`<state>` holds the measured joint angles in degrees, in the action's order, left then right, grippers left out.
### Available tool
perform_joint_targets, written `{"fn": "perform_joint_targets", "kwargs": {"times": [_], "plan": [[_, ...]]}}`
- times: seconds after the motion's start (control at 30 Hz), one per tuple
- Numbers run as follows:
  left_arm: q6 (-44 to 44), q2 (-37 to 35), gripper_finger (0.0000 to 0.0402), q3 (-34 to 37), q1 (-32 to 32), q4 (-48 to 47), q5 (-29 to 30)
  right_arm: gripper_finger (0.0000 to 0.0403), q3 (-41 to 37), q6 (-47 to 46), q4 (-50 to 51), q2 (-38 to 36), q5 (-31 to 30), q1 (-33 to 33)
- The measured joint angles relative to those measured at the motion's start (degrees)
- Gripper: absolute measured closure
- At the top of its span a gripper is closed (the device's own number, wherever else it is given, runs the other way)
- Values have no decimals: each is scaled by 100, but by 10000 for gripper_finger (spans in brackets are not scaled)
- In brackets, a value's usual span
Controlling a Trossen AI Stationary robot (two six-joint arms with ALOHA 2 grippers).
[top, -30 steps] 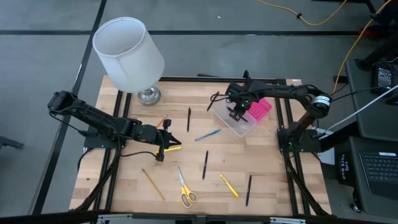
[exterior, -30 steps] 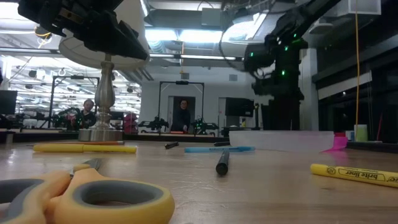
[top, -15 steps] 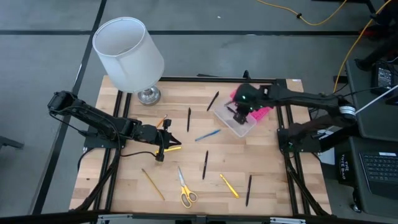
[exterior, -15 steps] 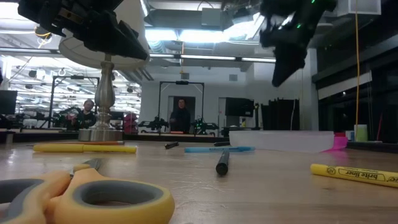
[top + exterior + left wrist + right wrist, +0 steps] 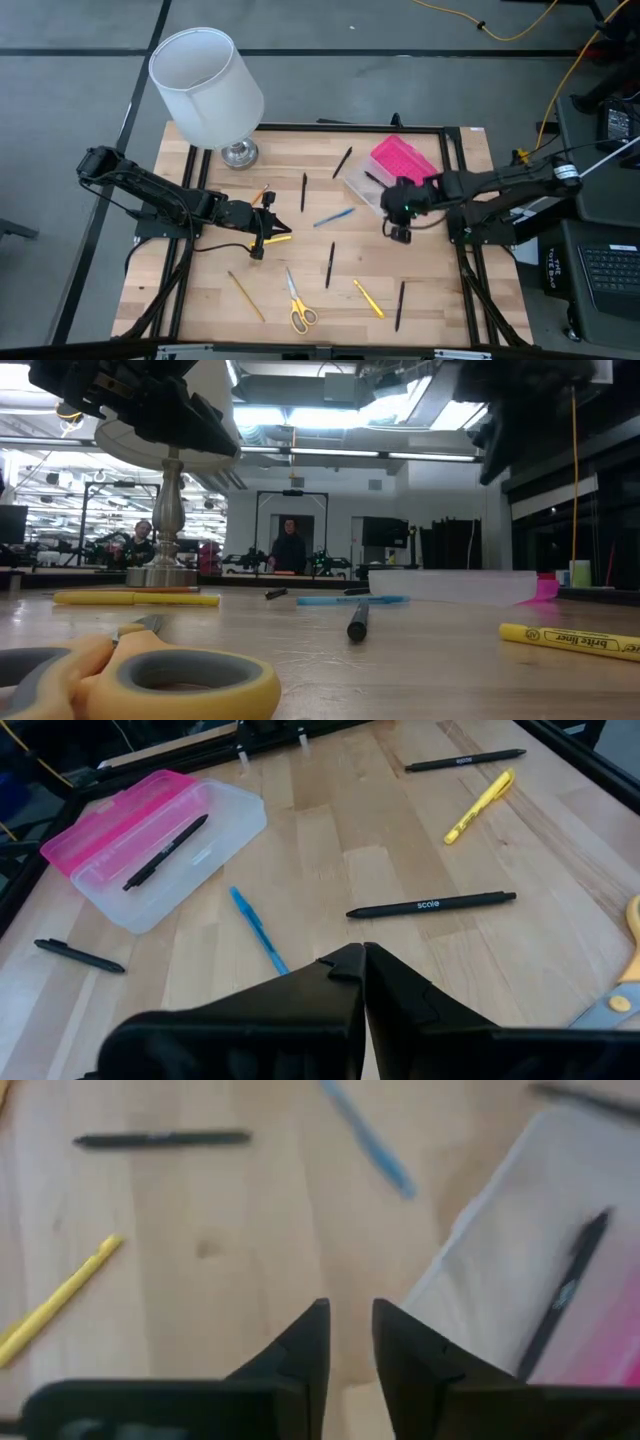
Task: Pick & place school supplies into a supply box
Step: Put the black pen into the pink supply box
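Observation:
The supply box (image 5: 372,190) has a clear base and an open pink lid (image 5: 403,158); one black pen (image 5: 375,178) lies in the base. Pens, pencils, two yellow highlighters and yellow-handled scissors (image 5: 298,305) lie scattered on the table. My right gripper (image 5: 398,212) hovers just on the near side of the box, its fingers (image 5: 300,1342) a little apart and holding nothing. My left gripper (image 5: 262,235) hangs shut above the table's left half, beside a yellow highlighter (image 5: 278,238). In the left wrist view its shut gripper (image 5: 362,955) points toward the blue pen (image 5: 258,930).
A white lamp shade (image 5: 205,85) on a metal base (image 5: 239,153) stands at the far left corner. Black pens (image 5: 329,263) (image 5: 400,305) (image 5: 304,191) (image 5: 343,161), a blue pen (image 5: 333,216), a tan pencil (image 5: 245,295) and a highlighter (image 5: 367,297) lie flat. People show in the room behind.
My right gripper has drawn back from above the box's clear base toward the near edge, and its arm has swung round with it. The black pen in the base and the whole pink lid show now that the gripper no longer covers them.

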<state>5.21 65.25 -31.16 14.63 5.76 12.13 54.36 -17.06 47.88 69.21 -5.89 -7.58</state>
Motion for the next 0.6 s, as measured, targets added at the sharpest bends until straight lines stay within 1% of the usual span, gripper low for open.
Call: {"fn": "perform_joint_targets", "kwargs": {"times": [0.2, 0.4, 0.5, 0.6], "plan": [[2, 0, 398, 0, 0, 0, -1, 354, -31, -992, 254, 0, 3, -709], [2, 0, 398, 0, 0, 2, 1, 378, -31, -1402, 258, 0, 8, -1218], [2, 0, 398, 0, 0, 2, 1, 395, -31, -1303, 291, 2, 61, -1418], [2, 0, 398, 0, 0, 2, 1, 395, -31, -797, 288, 2, 286, -1574]]}}
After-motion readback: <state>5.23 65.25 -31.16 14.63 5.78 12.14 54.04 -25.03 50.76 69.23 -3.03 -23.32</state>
